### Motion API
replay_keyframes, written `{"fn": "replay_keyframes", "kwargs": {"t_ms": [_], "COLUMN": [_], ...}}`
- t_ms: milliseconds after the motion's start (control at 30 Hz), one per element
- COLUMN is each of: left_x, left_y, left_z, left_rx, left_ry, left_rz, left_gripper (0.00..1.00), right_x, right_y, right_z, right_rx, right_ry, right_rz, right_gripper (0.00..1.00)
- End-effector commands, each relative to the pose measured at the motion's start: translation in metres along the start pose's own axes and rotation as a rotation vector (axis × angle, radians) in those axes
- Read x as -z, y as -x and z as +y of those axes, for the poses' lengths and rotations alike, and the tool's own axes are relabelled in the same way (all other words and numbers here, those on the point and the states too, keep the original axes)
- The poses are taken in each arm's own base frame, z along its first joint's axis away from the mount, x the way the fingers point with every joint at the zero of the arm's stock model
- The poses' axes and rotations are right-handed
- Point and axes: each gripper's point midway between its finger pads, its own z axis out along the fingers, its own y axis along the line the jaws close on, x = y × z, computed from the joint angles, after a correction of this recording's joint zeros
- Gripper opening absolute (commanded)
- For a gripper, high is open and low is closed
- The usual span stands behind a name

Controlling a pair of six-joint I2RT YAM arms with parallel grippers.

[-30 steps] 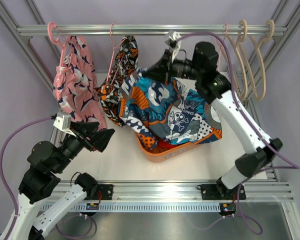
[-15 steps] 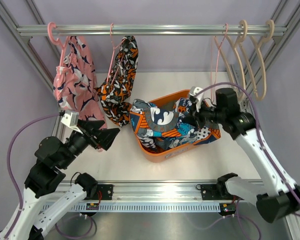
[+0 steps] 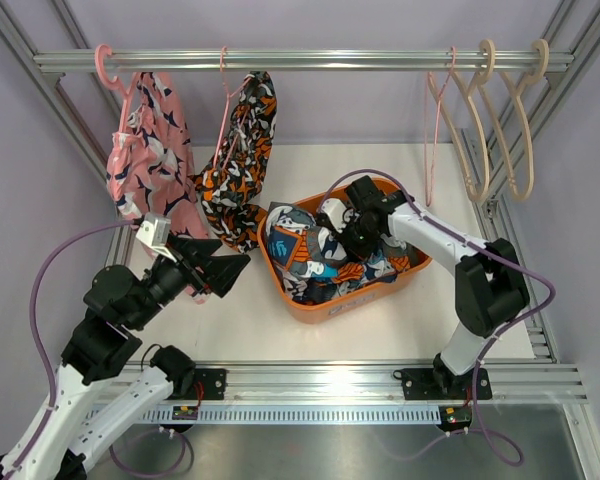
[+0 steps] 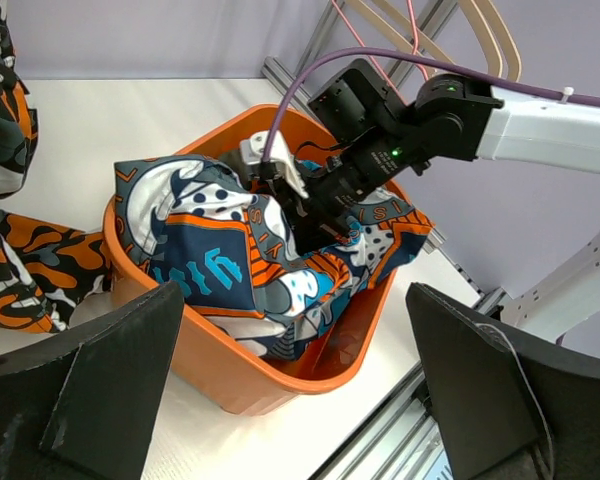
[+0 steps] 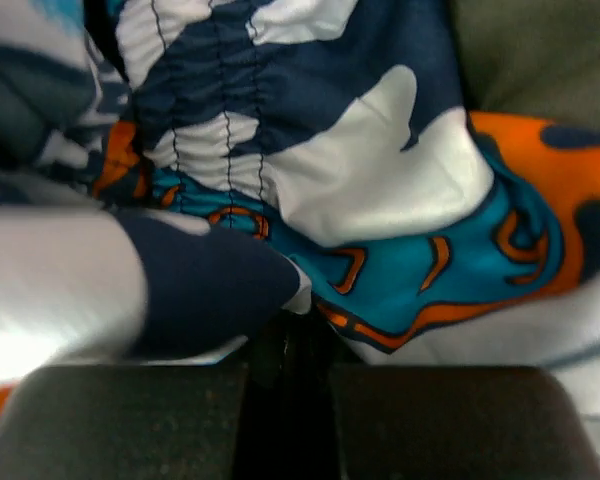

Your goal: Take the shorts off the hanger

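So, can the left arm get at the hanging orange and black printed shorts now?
Probably yes: the open left hand sits close to the orange and black printed shorts, nothing between them; the right hand grips blue printed shorts in the orange plastic basket.

You've got an orange bin (image 3: 330, 307) sitting mid-counter (image 3: 245, 332), a metal rail (image 3: 320, 60) running across the back up top, and a purple wall (image 3: 360, 105) behind it.
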Motion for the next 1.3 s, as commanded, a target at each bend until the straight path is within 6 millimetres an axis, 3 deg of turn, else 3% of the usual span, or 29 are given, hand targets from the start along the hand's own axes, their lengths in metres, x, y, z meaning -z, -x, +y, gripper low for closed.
{"fn": "replay_keyframes", "kwargs": {"t_ms": [0,167,267,367,467,500,600,733,800,867,967,1033,1067,1167,1200,1233,1267], "left_x": [0.001,-0.004,-0.007,-0.006,-0.003,-0.002,0.001,0.005,0.007,0.008,0.01,0.012,0.012,0.017,0.02,0.021,0.023], "left_y": [0.009,0.003,0.004,0.007,0.011,0.012,0.018,0.027,0.03,0.029,0.031,0.031,0.031,0.03,0.031,0.031,0.031], "left_z": [-0.01,-0.007,-0.008,-0.008,-0.009,-0.008,-0.009,-0.011,-0.011,-0.01,-0.008,-0.007,-0.006,-0.003,-0.001,-0.001,0.0], "left_rx": [0.008,0.008,0.001,-0.012,-0.025,-0.027,-0.035,-0.038,-0.04,-0.04,-0.03,-0.015,-0.012,0.001,0.004,0.014,0.015], "left_ry": [-0.052,-0.048,-0.045,-0.041,-0.034,-0.03,-0.026,-0.018,-0.014,-0.003,0.013,0.025,0.028,0.046,0.058,0.063,0.069], "left_rz": [-0.046,-0.026,-0.012,-0.008,-0.018,-0.02,-0.039,-0.06,-0.065,-0.061,-0.065,-0.066,-0.066,-0.07,-0.08,-0.083,-0.086], "left_gripper": [0.99,0.99,0.99,0.99,0.99,0.99,0.99,0.99,0.99,0.99,0.99,0.99,0.99,0.99,0.99,0.99,0.99], "right_x": [-0.025,-0.039,-0.022,0.033,0.097,0.125,0.168,0.196,0.205,0.212,0.207,0.197,0.181,0.155,0.134,0.126,0.121], "right_y": [-0.009,-0.018,-0.011,0.019,0.052,0.068,0.091,0.121,0.142,0.16,0.18,0.185,0.195,0.21,0.222,0.226,0.239], "right_z": [-0.031,-0.028,-0.021,-0.024,-0.024,-0.022,-0.011,0.008,0.04,0.083,0.134,0.155,0.164,0.157,0.137,0.13,0.109], "right_rx": [0.048,0.057,0.068,0.048,0.042,0.054,0.085,0.074,0.093,0.101,0.094,0.094,0.11,-0.023,-0.092,-0.129,-0.142], "right_ry": [-0.112,-0.074,-0.036,-0.032,-0.041,-0.051,-0.049,0.042,0.238,0.523,0.8,0.854,0.831,0.768,0.651,0.603,0.468], "right_rz": [0.091,0.131,0.099,-0.027,-0.141,-0.191,-0.28,-0.379,-0.48,-0.561,-0.56,-0.522,-0.503,-0.461,-0.48,-0.487,-0.554], "right_gripper": [0.0,0.06,0.21,0.44,0.58,0.6,0.64,0.64,0.6,0.53,0.36,0.34,0.31,0.27,0.27,0.27,0.27]}}
